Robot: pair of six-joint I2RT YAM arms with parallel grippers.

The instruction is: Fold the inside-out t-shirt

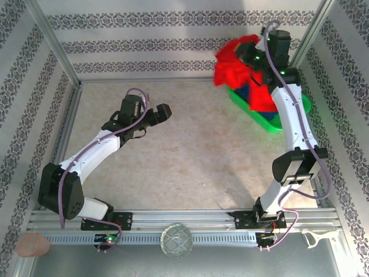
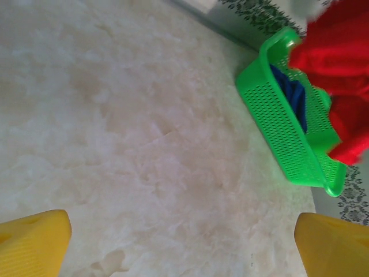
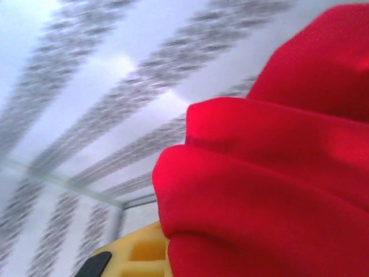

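The inside-out t-shirt (image 1: 233,66) is a bright red bunch hanging in the air at the back right, above the green basket (image 1: 271,122). My right gripper (image 1: 253,57) is raised high and shut on the shirt's upper part. In the right wrist view the red t-shirt (image 3: 271,190) covers most of the right gripper (image 3: 190,254), and one yellow finger (image 3: 132,254) shows under it. My left gripper (image 1: 153,121) hovers open over the bare table left of centre. In the left wrist view the left gripper (image 2: 181,248) holds nothing, and the t-shirt (image 2: 340,52) hangs over the basket (image 2: 277,121).
A dark blue garment (image 2: 294,95) lies inside the basket. Patterned walls and metal posts close in the back and sides. On the near rail sit a pink object (image 1: 33,245), a round glassy object (image 1: 176,239) and a white tool (image 1: 320,235).
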